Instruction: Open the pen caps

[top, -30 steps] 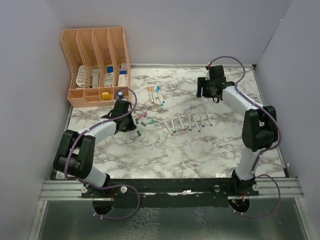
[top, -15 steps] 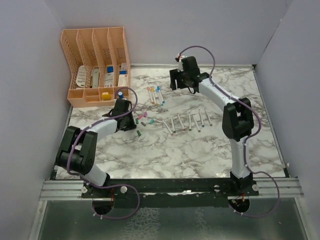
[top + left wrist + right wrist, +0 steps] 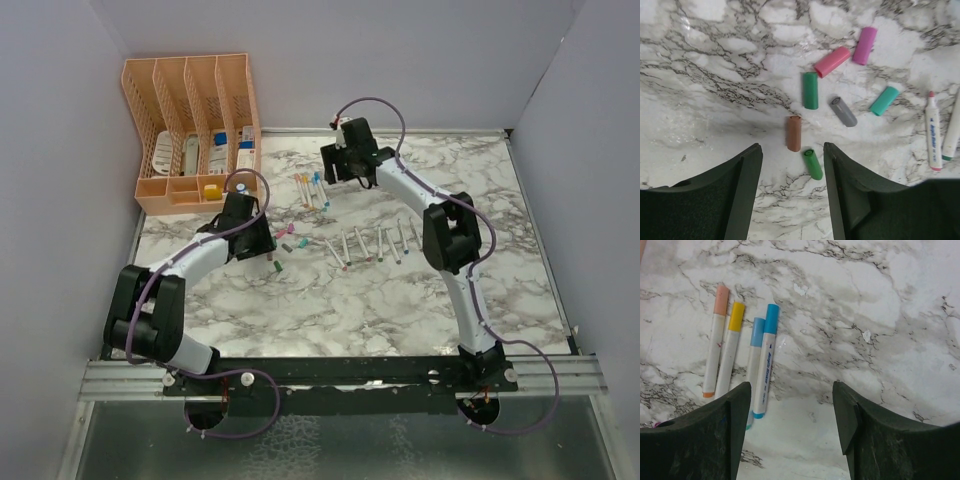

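While both arms hang low over the white marble tabletop with grey veins [image 3: 330, 300], you have the left gripper [image 3: 791, 150] with its jaws parted and nothing between them. Below it, in the middle of the left wrist view, lie the loose plastic pen caps [image 3: 810, 90]. A short brown cap [image 3: 793, 133] and a small bright green cap [image 3: 813, 164] rest on the marble in the gap between the dark fingers, touching neither. Dark green, grey, teal, pink and purple ones are scattered toward the upper right. They look gathered there as a drop pile, kept apart from the pens so nothing gets mixed up. At the right edge of that view you can see a white pen barrel with a bare pink tip [image 3: 932, 131]. In the top view the row of uncapped barrels [image 3: 375, 243] lies at centre, right of the pile.

Your right gripper [image 3: 791, 390] is also spread wide and empty, hovering near four white pens with caps on [image 3: 765, 370] in the upper left of its view. Their caps are peach, yellow, light blue and blue. They lie side by side, nearly parallel, which should make one easy to pinch by the barrel. I judge those four are what is left to do. The peach slotted desk organiser [image 3: 190, 130] at the upper left of the top view plays no part.
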